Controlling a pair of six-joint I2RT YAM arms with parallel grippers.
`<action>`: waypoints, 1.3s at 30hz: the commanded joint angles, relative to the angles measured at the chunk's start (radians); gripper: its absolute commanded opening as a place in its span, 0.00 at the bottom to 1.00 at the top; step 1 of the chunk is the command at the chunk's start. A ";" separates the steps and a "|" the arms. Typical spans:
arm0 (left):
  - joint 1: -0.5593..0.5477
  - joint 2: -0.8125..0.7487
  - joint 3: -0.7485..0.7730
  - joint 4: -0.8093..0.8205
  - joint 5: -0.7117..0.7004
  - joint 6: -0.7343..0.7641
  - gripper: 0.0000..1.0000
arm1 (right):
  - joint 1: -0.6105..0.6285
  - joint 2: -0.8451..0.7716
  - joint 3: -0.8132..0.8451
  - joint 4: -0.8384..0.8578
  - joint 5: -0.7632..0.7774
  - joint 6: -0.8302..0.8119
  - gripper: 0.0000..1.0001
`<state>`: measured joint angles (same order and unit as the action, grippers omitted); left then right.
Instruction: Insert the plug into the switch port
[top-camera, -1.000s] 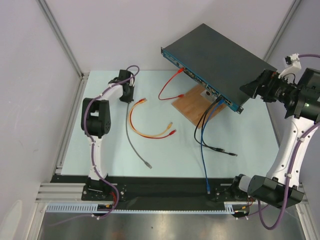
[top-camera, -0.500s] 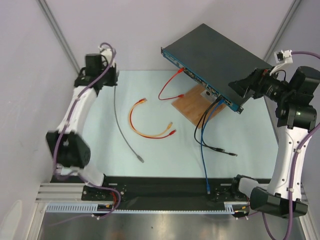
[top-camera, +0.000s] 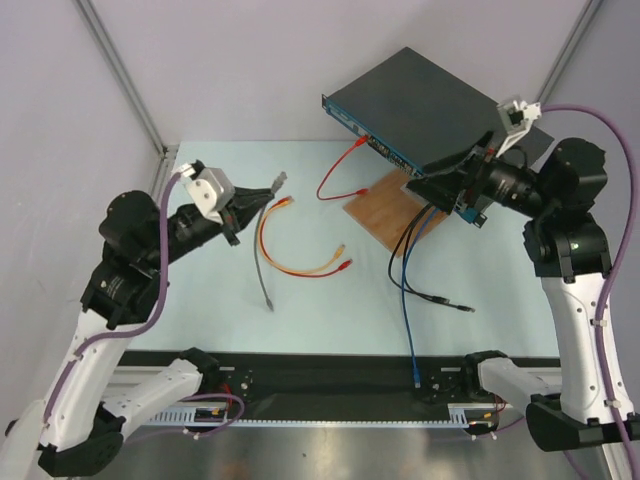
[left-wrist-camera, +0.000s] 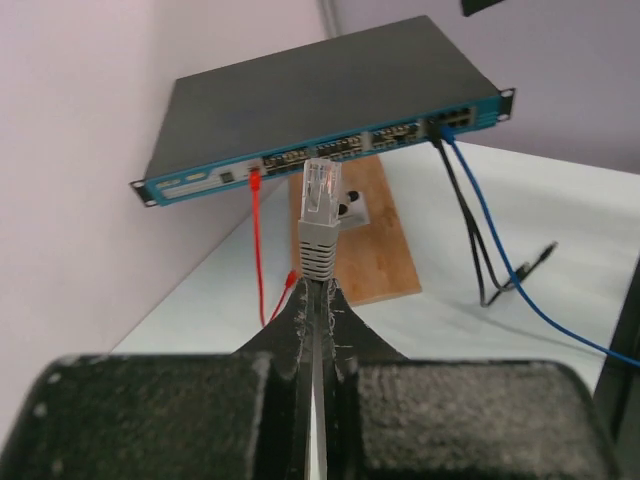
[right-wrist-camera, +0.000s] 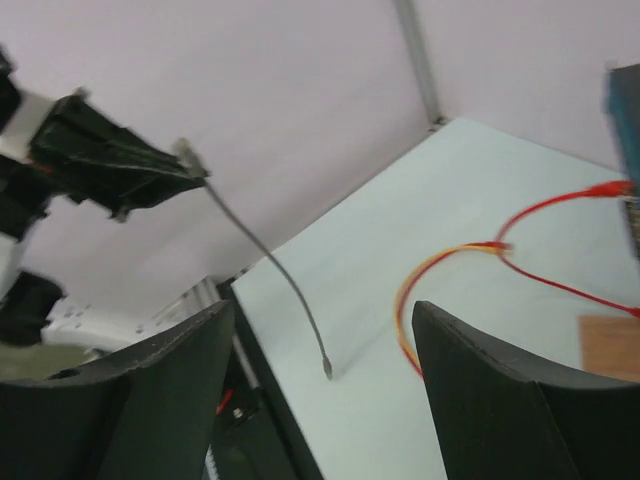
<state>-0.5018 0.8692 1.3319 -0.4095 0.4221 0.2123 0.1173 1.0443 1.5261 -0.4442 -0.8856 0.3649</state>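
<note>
The left gripper (left-wrist-camera: 315, 305) jaws pinch the gray cable (left-wrist-camera: 316, 255), the right gripper (right-wrist-camera: 322, 312) jaws are apart, and the plug (left-wrist-camera: 321, 187) may wobble and miss the switch (left-wrist-camera: 320, 95) at 12 o'clock.

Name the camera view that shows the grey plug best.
Left wrist. The grey plug sits centre frame, sharp, held by the left hand and aimed at the switch. The top view shows it as a small grey tip; the right wrist view shows it blurred, at the left hand's fingertips.
</note>
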 joint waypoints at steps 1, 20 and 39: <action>-0.058 0.028 0.003 -0.002 0.010 0.050 0.00 | 0.106 -0.009 0.000 0.082 0.046 0.023 0.77; -0.245 0.215 0.158 -0.227 0.272 0.017 0.00 | 0.475 0.011 -0.003 -0.001 0.224 -0.641 0.71; -0.245 0.329 0.112 -0.255 0.653 -0.271 0.00 | 0.864 -0.060 -0.083 -0.346 0.384 -1.311 0.58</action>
<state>-0.7422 1.2015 1.4467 -0.6724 1.0008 -0.0246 0.9573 0.9844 1.4448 -0.7536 -0.5560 -0.8871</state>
